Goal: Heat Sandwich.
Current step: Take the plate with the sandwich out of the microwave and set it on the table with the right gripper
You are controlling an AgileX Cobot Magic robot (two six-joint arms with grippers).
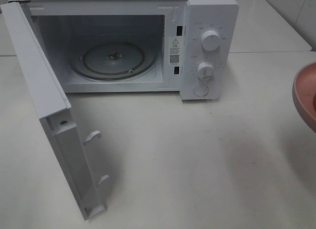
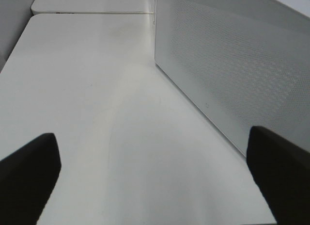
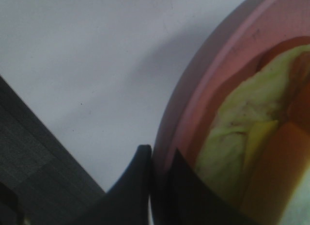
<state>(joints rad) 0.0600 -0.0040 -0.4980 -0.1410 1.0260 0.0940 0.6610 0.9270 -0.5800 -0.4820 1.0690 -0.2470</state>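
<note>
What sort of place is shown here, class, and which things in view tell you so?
Probably a kitchen-style test bench. A white microwave stands with its door swung open on a plain white table, and a pink plate carrying the sandwich waits at the table's right side, pinched at its rim by the right hand.

Neither arm shows in the high exterior view. In the left wrist view the left gripper [image 2: 155, 176] hangs low over the white table [image 2: 97, 113] with its two dark, blunt fingers [image 2: 29, 171] spread wide apart, one at each side of the picture, and nothing between them. In the right wrist view the right gripper [image 3: 157, 174] has its two dark, tapered fingers [image 3: 138, 186] drawn close together, pinching the rim of the round pink plate [image 3: 193, 99], one finger outside the rim and one inside it.
</note>
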